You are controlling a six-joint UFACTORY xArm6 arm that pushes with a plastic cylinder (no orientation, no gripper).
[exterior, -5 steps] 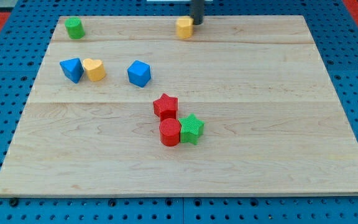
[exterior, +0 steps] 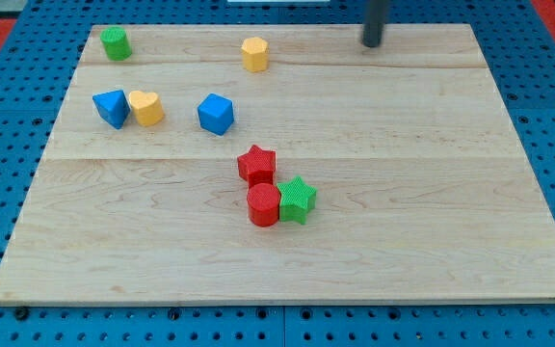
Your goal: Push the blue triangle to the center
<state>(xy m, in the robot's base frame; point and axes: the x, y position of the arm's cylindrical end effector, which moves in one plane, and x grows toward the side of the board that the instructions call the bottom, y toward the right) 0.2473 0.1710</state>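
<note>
The blue triangle (exterior: pixel 112 107) lies at the view's left on the wooden board (exterior: pixel 432 193), touching a yellow heart-shaped block (exterior: pixel 146 107) on its right. My tip (exterior: pixel 371 43) is at the view's top, right of centre, far from the blue triangle and well to the right of a yellow hexagonal block (exterior: pixel 254 53). It touches no block.
A blue cube-like block (exterior: pixel 216 114) sits right of the yellow heart. A red star (exterior: pixel 256 164), a red cylinder (exterior: pixel 263 205) and a green star (exterior: pixel 297 200) cluster near the middle. A green block (exterior: pixel 116 42) is at the top left corner.
My tip has moved right along the top edge, away from the yellow hexagonal block. That block has shifted left and slightly down. The other blocks have not moved.
</note>
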